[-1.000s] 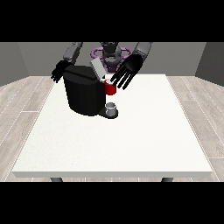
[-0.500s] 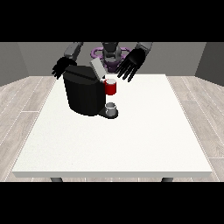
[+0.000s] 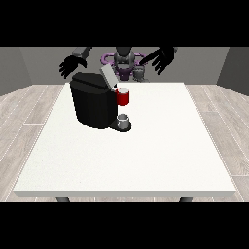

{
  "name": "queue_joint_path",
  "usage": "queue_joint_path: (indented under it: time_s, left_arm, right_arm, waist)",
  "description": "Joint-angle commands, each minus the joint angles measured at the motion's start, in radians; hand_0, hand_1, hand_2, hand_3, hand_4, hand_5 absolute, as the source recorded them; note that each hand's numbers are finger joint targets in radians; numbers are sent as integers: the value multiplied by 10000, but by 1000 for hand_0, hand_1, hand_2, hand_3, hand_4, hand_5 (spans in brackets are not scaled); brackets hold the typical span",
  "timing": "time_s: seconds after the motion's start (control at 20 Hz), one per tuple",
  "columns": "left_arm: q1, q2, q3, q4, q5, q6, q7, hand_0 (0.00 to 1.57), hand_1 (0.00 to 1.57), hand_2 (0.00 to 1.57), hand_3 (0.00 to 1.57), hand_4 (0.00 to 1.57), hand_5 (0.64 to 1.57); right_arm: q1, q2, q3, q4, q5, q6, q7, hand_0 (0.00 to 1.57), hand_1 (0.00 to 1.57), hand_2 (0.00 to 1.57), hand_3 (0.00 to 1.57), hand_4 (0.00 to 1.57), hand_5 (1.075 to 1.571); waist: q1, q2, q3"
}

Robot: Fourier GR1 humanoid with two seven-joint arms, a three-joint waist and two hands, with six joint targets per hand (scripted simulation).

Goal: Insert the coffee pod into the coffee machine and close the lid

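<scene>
The black coffee machine [image 3: 96, 104] stands on the white table [image 3: 160, 146], left of centre. Its grey lid [image 3: 108, 77] is tilted up and open. A red thing at the machine [image 3: 123, 97] sits at the machine's front, under the lid. A small grey thing [image 3: 124, 119] rests on the machine's base below it; I cannot tell it for the pod. The hand at the view's right [image 3: 159, 59] is raised behind the table's far edge, fingers spread, holding nothing. The hand at the view's left [image 3: 72, 65] hovers behind the machine's top, fingers spread and empty.
The robot's torso [image 3: 124, 61] stands behind the table's far edge. The table's white top stretches from the machine toward the camera and to the right. Wooden floor surrounds the table.
The hand at the view's right has lifted up and to the right, away from the red thing and the lid. The hand at the view's left shifted slightly.
</scene>
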Motion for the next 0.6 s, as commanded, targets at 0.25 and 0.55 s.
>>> queue_joint_path:
  time_s: [0.25, 0.55]
  left_arm:
    - [2065, -1287, 951, -262, 1631, -102, -623, 0, 0, 0, 0, 0, 1571]
    - [3139, -1780, 1320, -449, 2367, -90, -500, 0, 0, 0, 0, 0, 1571]
  right_arm:
    - [470, -693, 353, -910, -185, 1084, 740, 0, 0, 0, 0, 370, 1571]
    - [-213, -1356, 248, -1608, -270, 1485, 1354, 0, 0, 0, 0, 43, 1571]
  waist:
    - [881, -1888, 9]
    - [1398, -2071, 11]
